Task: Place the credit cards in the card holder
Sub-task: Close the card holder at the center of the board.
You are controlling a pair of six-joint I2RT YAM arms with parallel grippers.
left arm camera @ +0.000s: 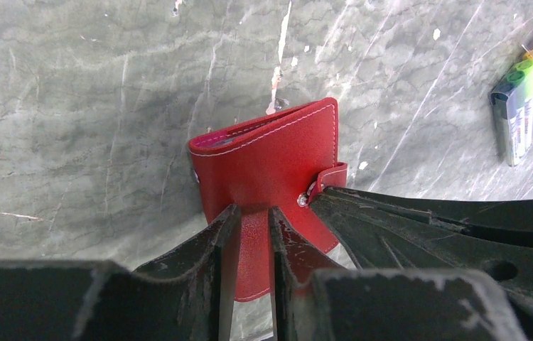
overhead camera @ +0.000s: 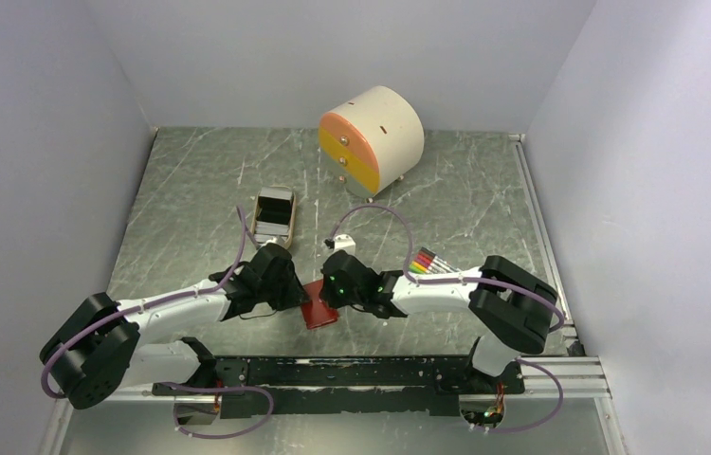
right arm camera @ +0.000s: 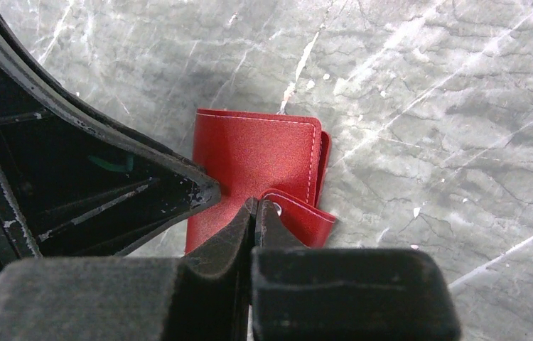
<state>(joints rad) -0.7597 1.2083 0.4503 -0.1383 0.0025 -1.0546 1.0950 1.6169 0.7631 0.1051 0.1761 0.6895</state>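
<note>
The red card holder [overhead camera: 319,311] lies closed on the table between my two grippers. It also shows in the left wrist view [left arm camera: 264,156] and the right wrist view [right arm camera: 256,156]. My left gripper [left arm camera: 254,209] has its jaws a narrow gap apart, tips down on the holder's red face, nothing between them. My right gripper [right arm camera: 254,202] is shut on the holder's snap tab [right arm camera: 306,213], which curls up off the face. Silver-grey credit cards [overhead camera: 275,209] lie in a tan tray beyond the left gripper.
The tan tray [overhead camera: 259,226] sits behind the left arm. A bundle of rainbow-coloured sticks [overhead camera: 428,261] lies by the right arm and shows in the left wrist view [left arm camera: 530,92]. A round cream drawer unit with an orange and yellow front [overhead camera: 371,137] stands at the back.
</note>
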